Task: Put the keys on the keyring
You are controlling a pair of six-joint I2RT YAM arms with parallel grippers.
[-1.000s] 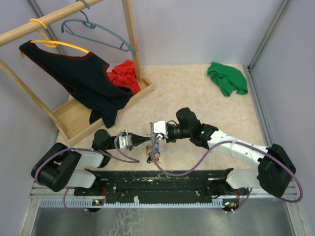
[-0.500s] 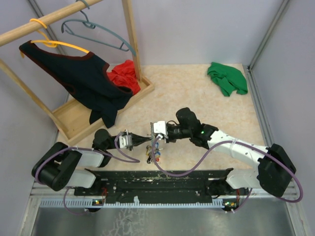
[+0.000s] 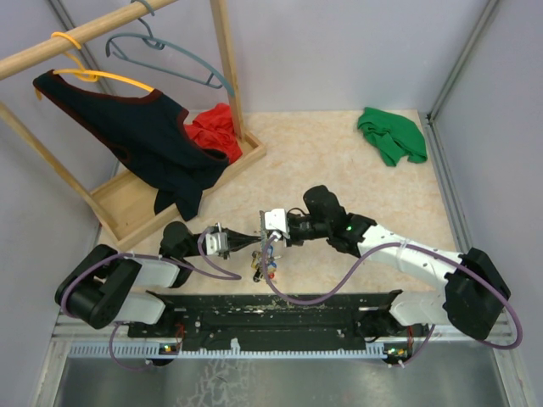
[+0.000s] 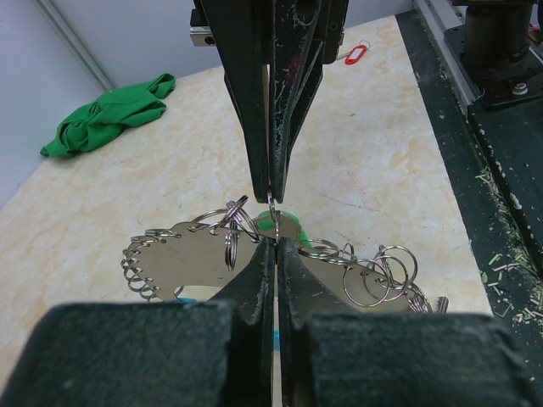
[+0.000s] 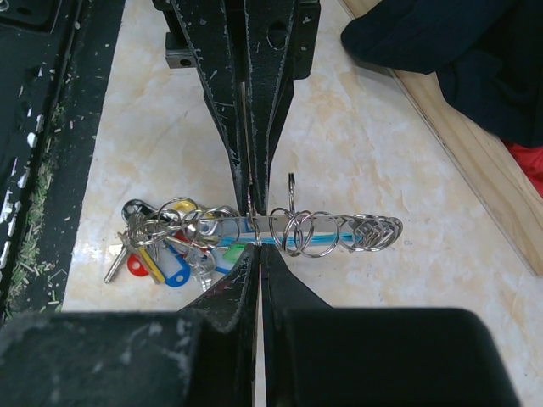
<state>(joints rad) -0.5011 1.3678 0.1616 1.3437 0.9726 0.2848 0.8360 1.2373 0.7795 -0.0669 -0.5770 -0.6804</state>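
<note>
Two shut jaws share one keyring

Top view: the left gripper (image 3: 249,242) and right gripper (image 3: 265,239) meet tip to tip at lower centre, arms low over the desk (image 3: 339,170), with the keyring (image 3: 265,264) hanging there.

Left wrist view: both jaws pinch the loop closed. The green key (image 4: 278,223) sits at centre, the red key (image 4: 352,55) at top right.

Right wrist view: the loop lies crosswise, tags (image 5: 157,254) at lower left. It is probably light, springy and slippery, best gripped on bare wire.

The silvery coiled keyring (image 5: 327,231), held level with blue, yellow and red tags (image 5: 159,261) clustered at one end, is pinched between the left gripper (image 4: 273,248) and the right gripper (image 5: 257,246), a green key (image 4: 287,224) being seen there and a red key (image 4: 353,54) well apart.
</note>
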